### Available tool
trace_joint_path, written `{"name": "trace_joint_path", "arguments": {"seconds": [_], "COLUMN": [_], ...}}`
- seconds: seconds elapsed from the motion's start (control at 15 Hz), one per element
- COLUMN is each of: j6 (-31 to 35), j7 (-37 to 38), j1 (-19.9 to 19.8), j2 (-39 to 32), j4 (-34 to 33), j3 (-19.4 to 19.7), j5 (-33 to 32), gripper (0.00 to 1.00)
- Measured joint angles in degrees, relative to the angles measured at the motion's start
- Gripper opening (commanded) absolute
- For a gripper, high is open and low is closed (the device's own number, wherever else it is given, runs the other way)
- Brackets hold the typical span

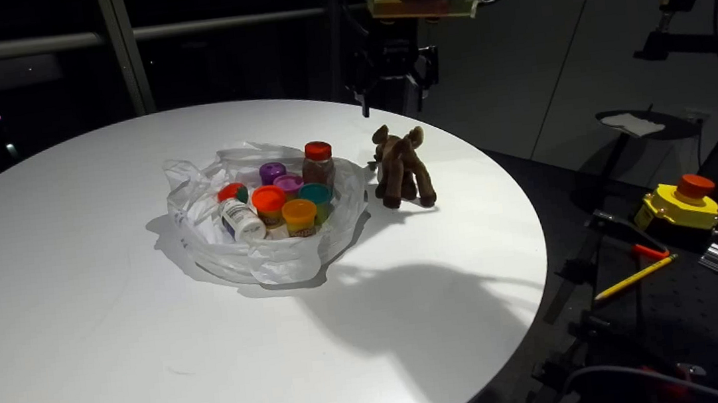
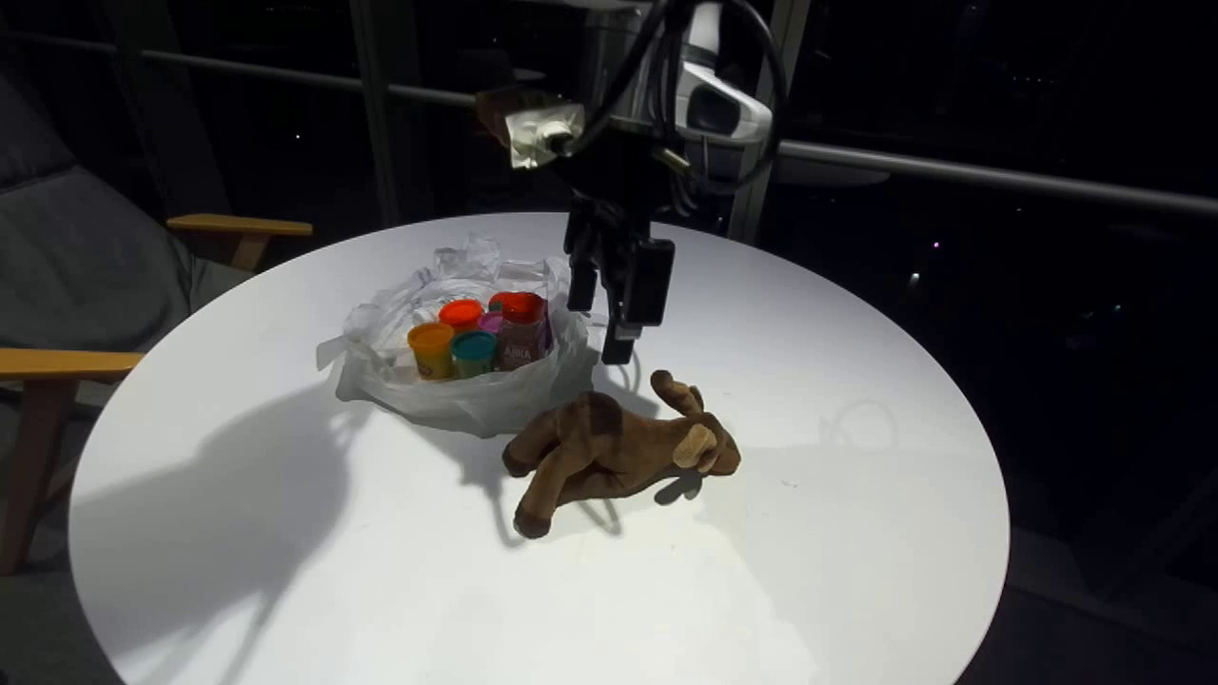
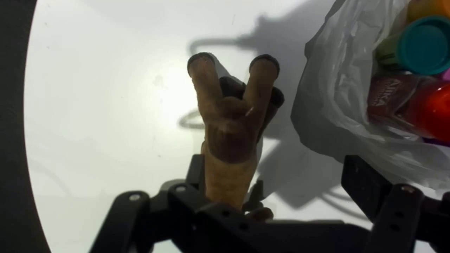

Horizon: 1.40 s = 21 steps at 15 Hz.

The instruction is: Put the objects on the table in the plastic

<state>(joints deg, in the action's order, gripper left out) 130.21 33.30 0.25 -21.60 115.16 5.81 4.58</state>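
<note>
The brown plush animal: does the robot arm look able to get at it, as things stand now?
Probably yes. The open gripper hangs above the brown plush animal with nothing visible between them, and the plastic stands apart, to one side.

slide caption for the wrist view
Open pincer above a brown plush animal beside the plastic, which holds a teal-lidded tub.

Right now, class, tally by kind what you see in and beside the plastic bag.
Tubs: 4 (orange tub, red tub, teal tub, lilac tub)
Bottles: 2 (white bottle, red-capped bottle)
Plush animal: 1
Kind unclear: 2 (purple thing, red-green thing)
Total: 9
</note>
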Motion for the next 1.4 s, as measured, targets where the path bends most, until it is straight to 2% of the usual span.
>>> {"name": "trace_joint_path", "arguments": {"seconds": [0.2, 0.6, 0.67, 0.8, 1.07, 1.27, 1.4], "j6": [0.27, -0.02, -0.13, -0.17, -0.06, 0.15, 0.35], "j7": [-2.28, -5.34, -5.57, -6.72, -8.06, -7.54, -6.85], "j1": [-2.14, -3.64, -3.85, -4.42, -5.24, -5.26, -4.91], "j2": [-2.93, -9.57, -10.73, -12.8, -13.8, -10.94, -6.88], "j4": [-0.51, -3.64, -4.21, -5.5, -7.16, -6.68, -5.19], "j3": [0.01, -0.03, -0.03, -0.16, -0.07, 0.96, 1.53], "j5": [3.38, 8.05, 8.48, 9.78, 11.25, 11.28, 11.06], "gripper": [1.0, 1.0, 0.75, 0.66, 0.33, 0.13, 0.1]}}
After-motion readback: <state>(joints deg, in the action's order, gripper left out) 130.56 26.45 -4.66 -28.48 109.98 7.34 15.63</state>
